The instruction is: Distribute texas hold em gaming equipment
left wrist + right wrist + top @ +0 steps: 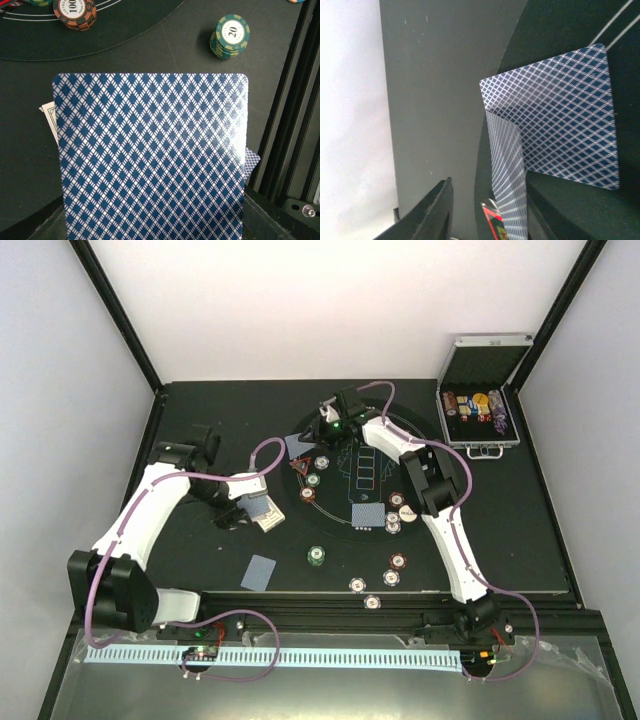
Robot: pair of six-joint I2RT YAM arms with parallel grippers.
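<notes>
ITEM: dealt cards | left hand (248, 508): clamped on card deck (150, 160) above desk (500, 540) | right hand (322, 430): jaws parted, loose card (507, 170) on edge beside flat card (560, 115), mat (335, 502) edge | ADVICE: retreat straight up so the pair settles squarely.

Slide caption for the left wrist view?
Held blue-backed cards fill the frame; green 20 chip stack and orange 100 stack lie beyond.

Even light comes from above; the walls (330, 310) are washed out. Soft glare lies on the card (150, 155).
</notes>
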